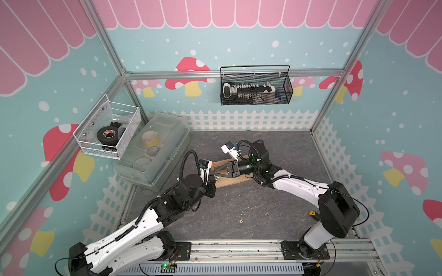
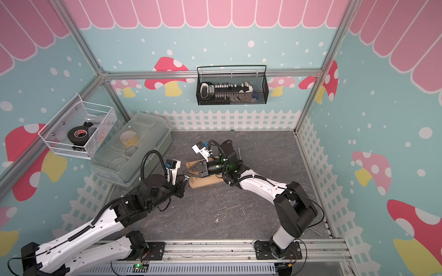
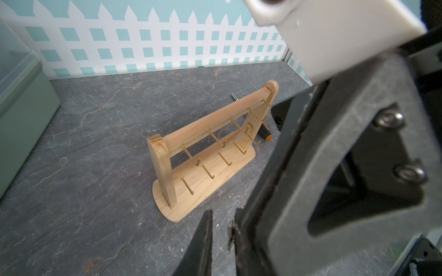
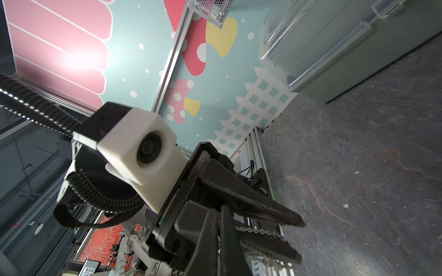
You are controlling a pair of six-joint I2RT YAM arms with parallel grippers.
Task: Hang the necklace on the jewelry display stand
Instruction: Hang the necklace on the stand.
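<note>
The stand [image 3: 215, 120] sits upright on the grey table [image 1: 239, 210], near the clear box [image 1: 153, 148]. By the stand's end nearest the left arm, the right gripper [image 4: 218, 213] is clamped tight on the necklace [image 4: 258, 231]. It meets the left gripper [image 4: 300, 241], whose jaws stand slightly parted with the chain running between them.

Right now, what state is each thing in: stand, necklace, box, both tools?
Stand: upright, nothing hung on it.
Necklace: not hung; strung between the two tools.
Right tool: shut on the necklace.
Left tool: slightly open, necklace across its fingers.
Box: lid shut.
</note>
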